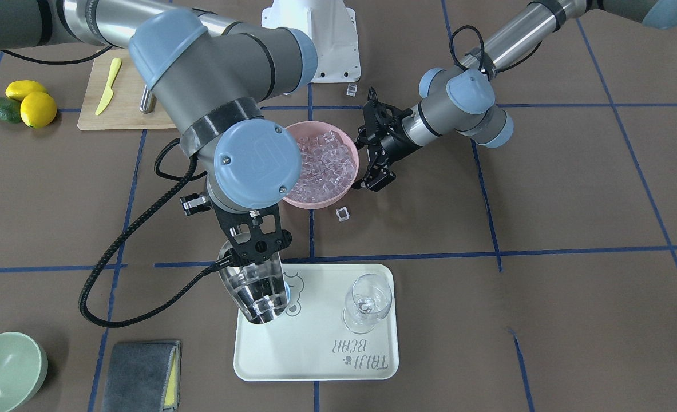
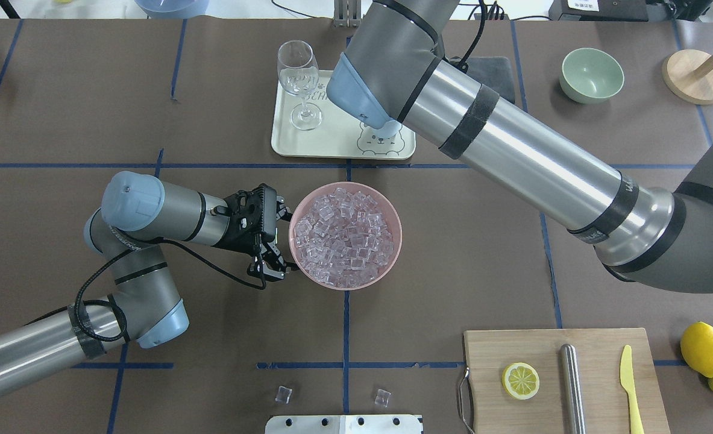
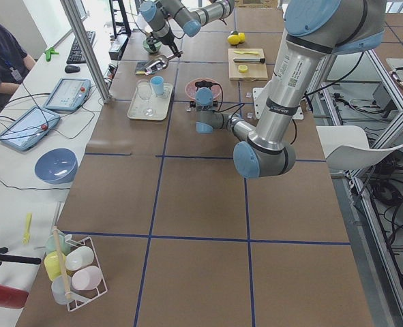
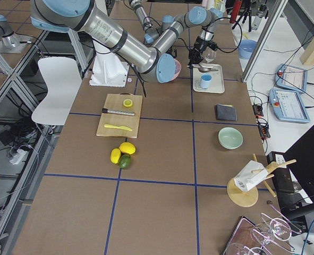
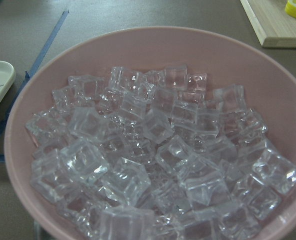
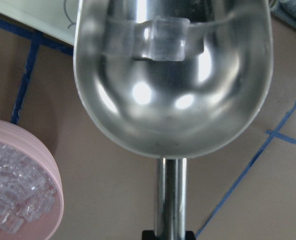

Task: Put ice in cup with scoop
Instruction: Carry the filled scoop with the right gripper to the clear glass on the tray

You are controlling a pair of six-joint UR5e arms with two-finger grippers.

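My right gripper (image 1: 252, 240) is shut on the thin handle of the steel scoop (image 1: 256, 293). It holds the scoop tilted, mouth down, over the left corner of the white tray (image 1: 315, 355). In the right wrist view the scoop (image 6: 173, 95) holds an ice cube or two (image 6: 163, 42) at its far lip. The light-blue cup (image 4: 205, 81) stands on the tray under the scoop; only a blue sliver (image 1: 286, 292) shows from the front. The pink bowl (image 1: 347, 183) is full of ice (image 5: 153, 165). My left gripper (image 2: 273, 240) is open beside the bowl's rim.
A clear wine glass (image 1: 367, 303) stands on the tray's other side. Loose ice cubes lie on the table (image 1: 343, 214) (image 1: 351, 88). A cutting board (image 1: 121, 109) with a knife, lemons (image 1: 38, 109), a green bowl (image 1: 3, 369) and a grey cloth (image 1: 141, 375) lie further out.
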